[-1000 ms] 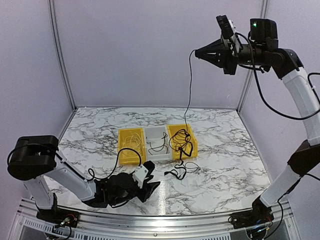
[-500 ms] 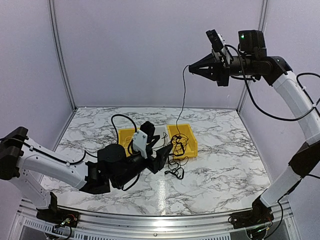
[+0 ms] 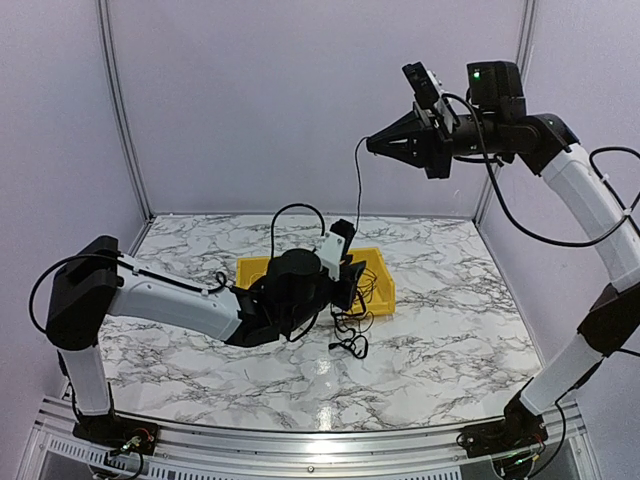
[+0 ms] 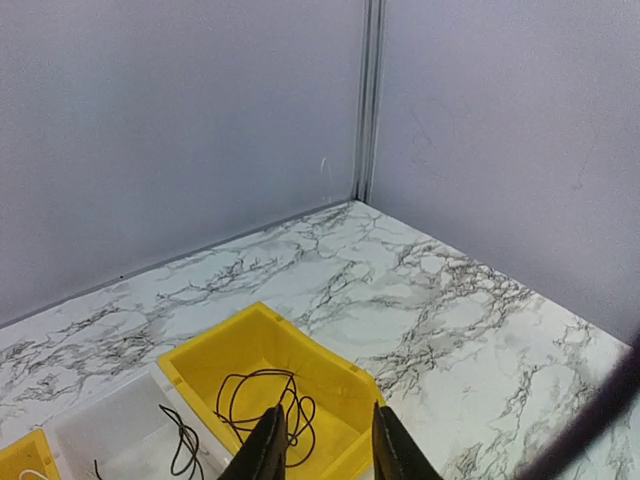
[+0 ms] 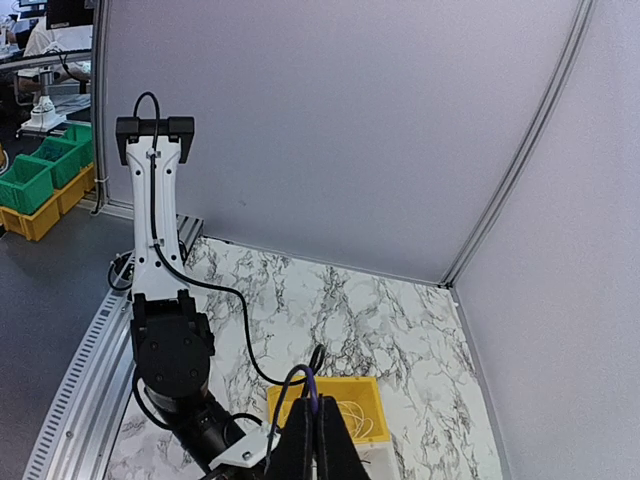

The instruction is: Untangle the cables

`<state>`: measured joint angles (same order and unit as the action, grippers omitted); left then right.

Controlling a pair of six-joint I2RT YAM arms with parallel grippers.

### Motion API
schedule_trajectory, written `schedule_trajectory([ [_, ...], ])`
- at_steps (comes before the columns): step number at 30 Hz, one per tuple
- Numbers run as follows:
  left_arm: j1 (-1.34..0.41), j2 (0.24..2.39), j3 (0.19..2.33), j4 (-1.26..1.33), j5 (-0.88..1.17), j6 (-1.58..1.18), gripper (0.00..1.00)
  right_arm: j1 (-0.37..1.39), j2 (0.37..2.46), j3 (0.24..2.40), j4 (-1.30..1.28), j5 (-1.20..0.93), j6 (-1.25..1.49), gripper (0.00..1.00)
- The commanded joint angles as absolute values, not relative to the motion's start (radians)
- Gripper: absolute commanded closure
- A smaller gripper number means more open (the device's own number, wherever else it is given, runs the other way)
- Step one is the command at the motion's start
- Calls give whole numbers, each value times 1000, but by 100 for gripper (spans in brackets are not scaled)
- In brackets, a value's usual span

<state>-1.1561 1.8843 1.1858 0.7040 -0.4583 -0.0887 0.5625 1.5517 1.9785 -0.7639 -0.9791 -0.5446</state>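
Note:
My right gripper (image 3: 372,145) is high above the table, shut on a thin black cable (image 3: 358,200). The cable hangs straight down to the right yellow bin (image 3: 385,275). In the right wrist view the shut fingers (image 5: 320,440) pinch a loop of that cable (image 5: 312,385). My left gripper (image 3: 352,285) is over the bins. In the left wrist view it is open and empty (image 4: 325,450), just above the yellow bin (image 4: 345,375), which holds a black cable coil (image 4: 262,395). A small black cable tangle (image 3: 350,345) lies on the table in front of the bins.
A clear middle bin (image 4: 120,425) holds a thin black cable (image 4: 180,448). The left yellow bin (image 5: 345,385) holds a pale cable (image 5: 350,418). The left arm (image 3: 180,300) stretches across the table's left half. A blurred dark strand (image 4: 590,420) crosses the left wrist view's lower right.
My left arm has swung from the table's near edge forward over the bins, still open. My right gripper has moved left and a little lower with the cable.

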Motion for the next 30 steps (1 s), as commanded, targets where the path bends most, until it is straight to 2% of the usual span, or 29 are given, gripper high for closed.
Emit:
schedule_trajectory([
  [1,-1153,1957,1210,664,-336,-111,76,567,1528,2052,-759,-996,-529,100],
  [4,-1167,1967,1147,688,-277,-138,83,539,1558,2141,-762,-1031,-515,100],
  [13,-1209,1874,863,723,-292,-216,90,432,1654,2384,-683,-1090,-409,100],
  [17,-1209,1820,759,724,-335,-251,91,409,1653,2383,-667,-1088,-398,100],
  [22,-1211,1747,675,727,-358,-279,91,398,1615,2284,-672,-1048,-429,100],
  [24,-1212,1719,658,727,-362,-285,89,398,1600,2231,-673,-1032,-440,100],
  [30,-1225,1653,626,727,-390,-308,67,397,1569,2107,-655,-981,-471,100],
])
